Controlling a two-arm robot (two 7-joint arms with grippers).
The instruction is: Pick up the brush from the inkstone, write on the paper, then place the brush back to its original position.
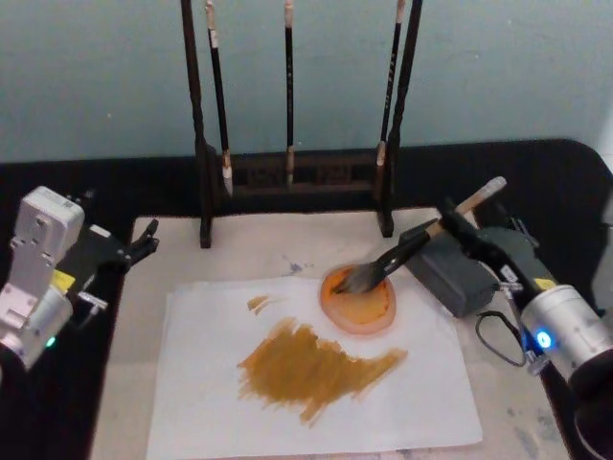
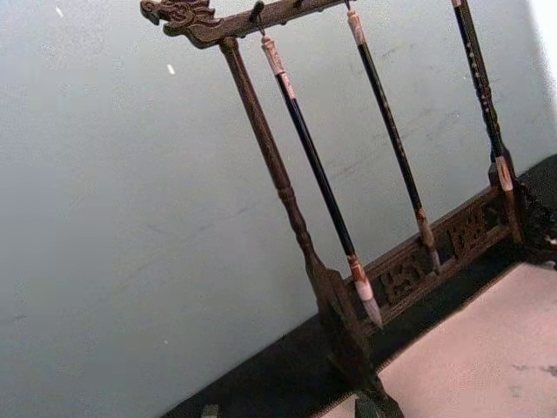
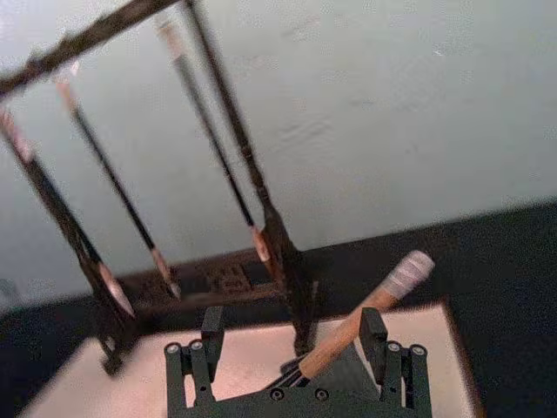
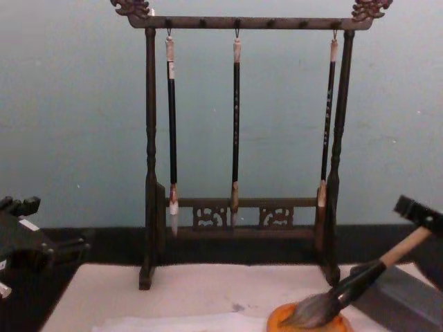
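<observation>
The brush (image 1: 412,247) lies slanted, its bushy tuft resting in the orange inkstone (image 1: 369,311) and its handle leaning on a grey block (image 1: 450,273). My right gripper (image 1: 458,222) stands open around the tan upper handle. In the right wrist view the brush (image 3: 361,318) runs between the two spread fingers (image 3: 374,335) without either pressing on it. The chest view shows the brush (image 4: 360,277) with its tuft on the inkstone (image 4: 277,321). The white paper (image 1: 383,402) lies in front with broad brown strokes on it. My left gripper (image 1: 144,244) is parked open at the table's left edge.
A dark wooden brush stand (image 1: 287,177) with three slim hanging brushes stands at the back of the cream mat (image 1: 259,244). The grey block sits right of the inkstone. Black table surface surrounds the mat.
</observation>
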